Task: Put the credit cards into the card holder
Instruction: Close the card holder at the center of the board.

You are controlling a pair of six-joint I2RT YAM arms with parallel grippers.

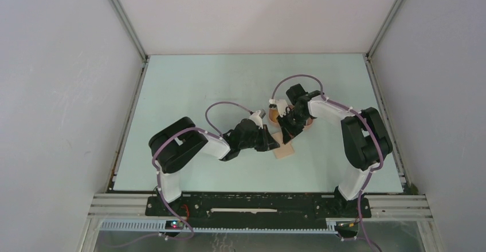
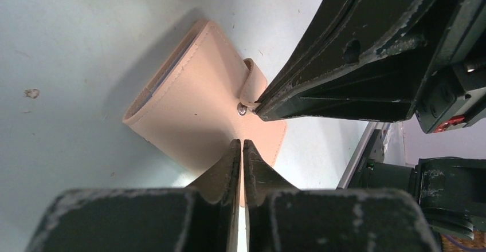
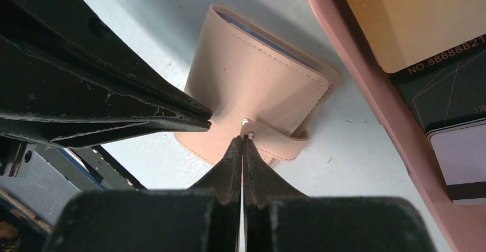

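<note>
Left gripper (image 2: 240, 144): we see jaws pressed together, tips on card holder (image 2: 189, 103)
Right gripper (image 3: 243, 140): jaws together at its snap strap (image 3: 281, 139)

1. Card holder (image 3: 258, 80) – tan-peach leather, stitching in the same tone along its edges; a blue sliver shows at its open edge.
2. Snap (image 3: 245, 122) on the holder's strap: silver.
3. Tray (image 3: 372, 100): peach-pink.
4. Yellow card (image 3: 401, 17): golden yellow, with a black band at its edge carrying pale gold numbering.
5. Black card (image 3: 453, 91) – black with thin pale lines across it.
6. Pale card (image 3: 458, 160): whitish-lilac with a dark stripe.
7. Table (image 1: 195, 86): pale mint green.
8. Left gripper (image 2: 240, 149) and right gripper (image 3: 242, 143): black, scuffed with grey-white flecks.
</note>
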